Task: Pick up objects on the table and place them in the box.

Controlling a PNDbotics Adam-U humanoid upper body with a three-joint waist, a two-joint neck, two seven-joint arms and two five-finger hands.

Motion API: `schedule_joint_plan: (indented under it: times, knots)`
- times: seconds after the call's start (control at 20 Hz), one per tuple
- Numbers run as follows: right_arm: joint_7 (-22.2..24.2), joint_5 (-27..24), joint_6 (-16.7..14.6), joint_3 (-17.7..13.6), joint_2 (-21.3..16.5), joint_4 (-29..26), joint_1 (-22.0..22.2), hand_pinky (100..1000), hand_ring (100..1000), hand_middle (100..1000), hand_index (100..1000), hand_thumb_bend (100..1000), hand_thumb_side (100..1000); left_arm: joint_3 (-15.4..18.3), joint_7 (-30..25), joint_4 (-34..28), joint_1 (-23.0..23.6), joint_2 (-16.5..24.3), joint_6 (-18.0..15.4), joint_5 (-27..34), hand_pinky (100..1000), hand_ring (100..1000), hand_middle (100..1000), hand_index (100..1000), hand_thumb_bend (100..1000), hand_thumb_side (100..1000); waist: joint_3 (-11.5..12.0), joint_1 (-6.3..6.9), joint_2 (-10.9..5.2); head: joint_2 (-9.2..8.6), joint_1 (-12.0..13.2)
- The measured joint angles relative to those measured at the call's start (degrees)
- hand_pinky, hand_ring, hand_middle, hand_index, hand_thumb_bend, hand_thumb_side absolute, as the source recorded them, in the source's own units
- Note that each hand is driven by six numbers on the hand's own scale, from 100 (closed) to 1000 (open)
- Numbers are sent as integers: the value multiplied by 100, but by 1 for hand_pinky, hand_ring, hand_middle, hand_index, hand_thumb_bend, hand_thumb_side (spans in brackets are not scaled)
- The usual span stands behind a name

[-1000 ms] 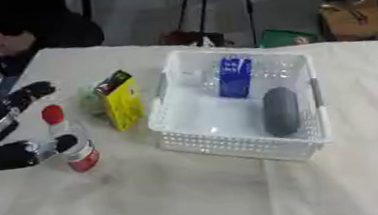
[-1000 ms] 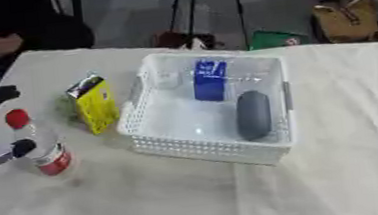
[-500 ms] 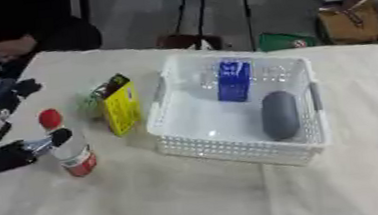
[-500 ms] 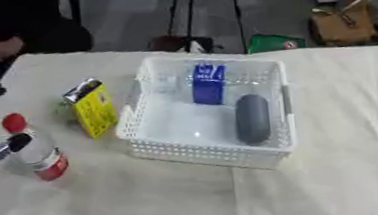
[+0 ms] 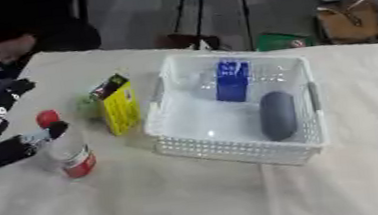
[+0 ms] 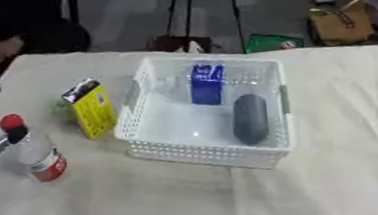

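The bottle (image 5: 67,150), clear with a red cap and red label, is standing upright on the cloth-covered counter (image 5: 193,194), well to the left of the white box (image 5: 236,107) and nearer the camera than its front wall. The left hand (image 5: 8,148) is reaching in from the left of the bottle, its thumb touching the neck just under the cap while its fingers are spreading open above and beyond, holding nothing. Between bottle and box, a yellow carton (image 5: 117,103) is standing just beside the box's left wall. Inside the box, a dark grey oblong thing (image 5: 277,115) is lying right of centre, and a blue carton (image 5: 231,80) is near the far wall.
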Motion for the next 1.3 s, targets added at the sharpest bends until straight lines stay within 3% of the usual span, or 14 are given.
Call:
schedule_joint_plan:
  times: [1.3]
  knots:
    - [-8,0,4,0,41,0,-39,802,783,659,825,100,1000,-141,-534,419,-25,-3,-79,327,1000,1000,1000,1000,701,836,-60,25,58,-51,14]
